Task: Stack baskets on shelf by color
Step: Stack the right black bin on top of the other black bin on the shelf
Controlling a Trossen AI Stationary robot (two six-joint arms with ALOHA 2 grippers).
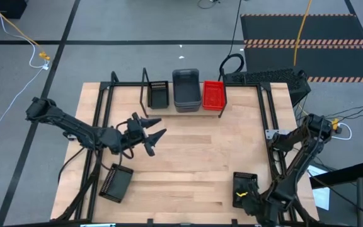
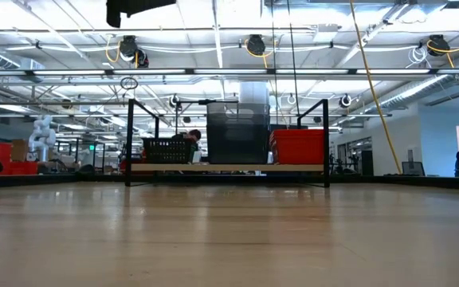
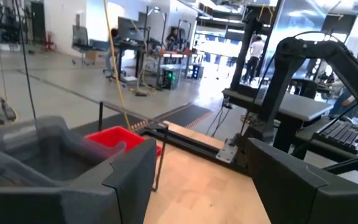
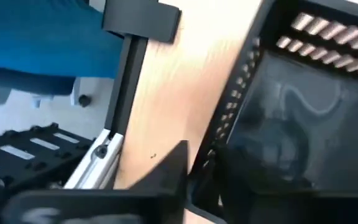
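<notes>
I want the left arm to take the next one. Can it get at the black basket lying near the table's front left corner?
Probably yes. The left pincer hangs open and empty over mid-table, and the black basket lies apart from everything, with bare table between them. Nothing blocks the way.

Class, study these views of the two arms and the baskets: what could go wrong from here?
1. The right gripper grips a black basket by one wall at the table's near edge; it may tilt or slip when lifted.
2. The grey stack stands tall on the shelf; a nudge while placing beside it might topple it.
</notes>
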